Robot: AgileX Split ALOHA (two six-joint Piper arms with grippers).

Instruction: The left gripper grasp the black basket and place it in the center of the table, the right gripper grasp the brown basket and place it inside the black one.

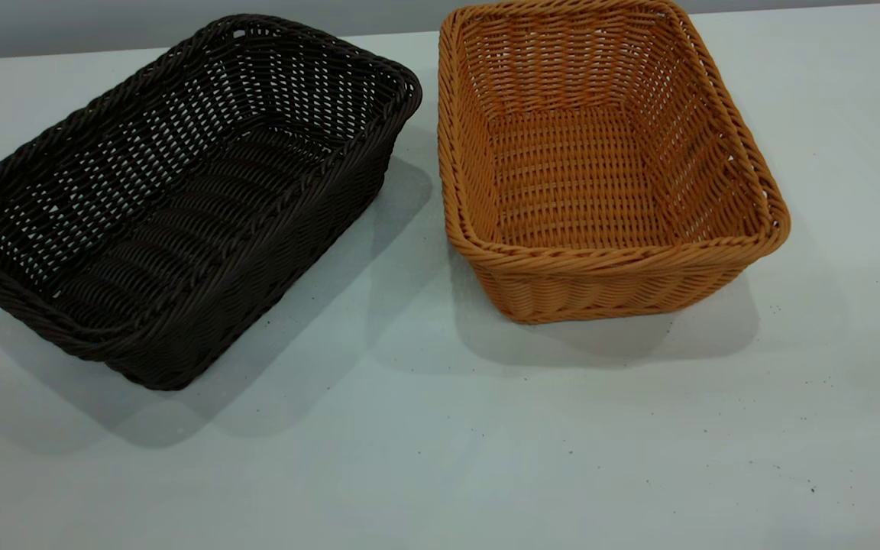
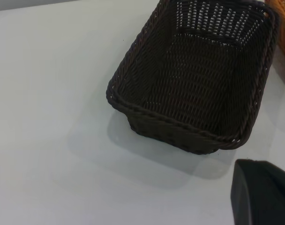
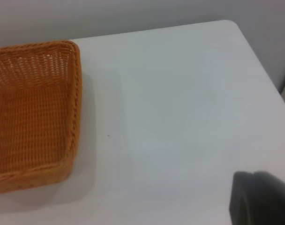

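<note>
The black basket (image 1: pixel 180 198) stands empty on the left side of the table (image 1: pixel 440 451), turned at an angle. The brown basket (image 1: pixel 593 168) stands empty to its right, a small gap between them. Neither gripper shows in the exterior view. In the left wrist view only a dark part of the left gripper (image 2: pixel 262 194) shows, above bare table and short of the black basket (image 2: pixel 198 79). In the right wrist view a dark part of the right gripper (image 3: pixel 259 199) shows, well apart from the brown basket (image 3: pixel 30 112).
The table's far edge runs just behind both baskets. A rounded table corner (image 3: pixel 231 23) lies beyond the brown basket in the right wrist view. A corner of the brown basket (image 2: pixel 283 23) shows behind the black one in the left wrist view.
</note>
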